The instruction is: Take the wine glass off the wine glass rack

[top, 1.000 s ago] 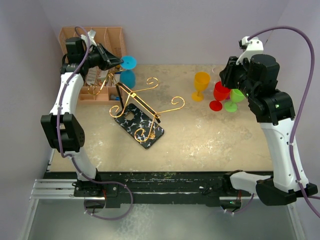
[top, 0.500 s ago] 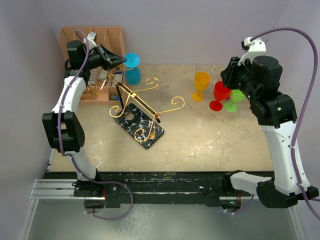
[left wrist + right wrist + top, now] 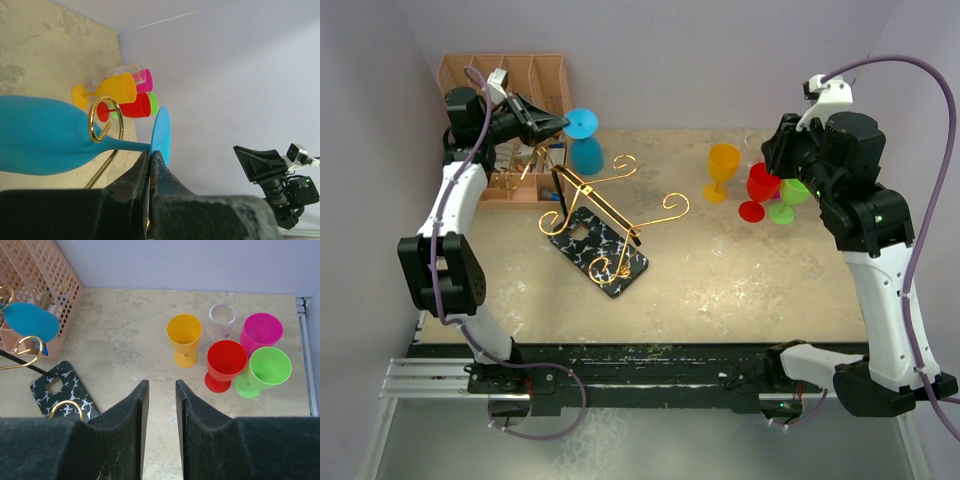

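The blue wine glass (image 3: 584, 150) hangs upside down at the back left arm of the gold wire wine glass rack (image 3: 610, 200), which stands on a black marble-look base (image 3: 595, 252). My left gripper (image 3: 557, 122) is shut on the rim of the glass's round foot (image 3: 161, 132). In the left wrist view a gold scroll loop (image 3: 105, 120) lies across the stem by the bowl (image 3: 40, 135). My right gripper (image 3: 160, 387) is open and empty, high over the table's right side, far from the rack.
An orange-brown slotted organiser (image 3: 548, 78) stands just left of the blue glass. Yellow (image 3: 184, 337), red (image 3: 226, 362), green (image 3: 269, 369), pink (image 3: 261, 330) and clear (image 3: 222, 319) cups stand at the back right. Purple walls close the back and sides.
My left gripper has drawn back and slightly right with the blue glass's foot held in it. The right arm has hardly moved.
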{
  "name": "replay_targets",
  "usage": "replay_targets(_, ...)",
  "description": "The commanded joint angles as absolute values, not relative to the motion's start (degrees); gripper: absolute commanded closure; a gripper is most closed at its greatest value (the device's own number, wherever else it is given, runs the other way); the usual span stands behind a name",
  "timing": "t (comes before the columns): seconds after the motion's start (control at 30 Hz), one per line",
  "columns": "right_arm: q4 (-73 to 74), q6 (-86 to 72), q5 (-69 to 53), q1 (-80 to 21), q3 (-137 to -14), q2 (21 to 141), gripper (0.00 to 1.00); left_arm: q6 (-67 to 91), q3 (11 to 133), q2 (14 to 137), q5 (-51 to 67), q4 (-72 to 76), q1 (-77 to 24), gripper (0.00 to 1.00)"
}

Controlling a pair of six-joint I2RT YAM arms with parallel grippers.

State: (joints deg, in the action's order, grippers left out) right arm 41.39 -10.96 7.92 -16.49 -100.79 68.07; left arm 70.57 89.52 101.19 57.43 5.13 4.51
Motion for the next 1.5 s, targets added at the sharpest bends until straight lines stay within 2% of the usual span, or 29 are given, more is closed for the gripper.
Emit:
replay_targets(0.0,37.72,-10.72,8.04,-16.61,-100.54,66.63,0.69,64.51,90.07,94.55,54.59,0.72,7.12,1.00)
replay_targets(0.3,38.06,-10.97,7.64,-16.61,-100.72,66.22,0.69,54.50,90.94,87.41,42.85,-12.61,10.25,1.00)
replay_targets(0.43,38.07,-10.98,7.67,-16.61,-100.36,65.68,0.69,53.75,89.44,83.32,40.35,-11.88,10.54,1.00)
replay_targets(0.63,37.70,-12.26,0.19,-16.61,-98.57,64.30,0.70,67.49,81.11,76.74,47.00,8.82,10.51,1.00)
replay_targets(0.77,34.56,-13.89,-10.89,-16.61,-96.27,62.36,0.70,79.05,75.33,72.15,49.99,25.04,10.50,1.00)
replay_targets(0.97,24.99,-18.68,-32.26,-16.59,-92.85,60.04,0.73,91.46,72.15,65.22,52.19,40.37,10.45,1.00)
replay_targets(1.17,8.15,-26.84,-55.38,-16.61,-87.27,59.62,0.70,102.40,73.73,59.89,56.77,55.52,9.88,1.00)
replay_targets(1.3,-16.95,-42.97,-69.11,-16.61,-78.08,58.64,0.58,114.58,73.89,57.37,57.00,72.97,9.36,1.00)
replay_targets(1.4,-42.58,-57.58,-72.49,-16.68,-73.08,59.27,0.43,119.88,74.19,55.13,55.99,81.03,8.90,1.00)
replay_targets(1.47,-51.29,-63.46,-73.00,-16.90,-72.71,61.02,0.36,119.90,73.57,52.64,55.20,82.06,8.47,1.00)
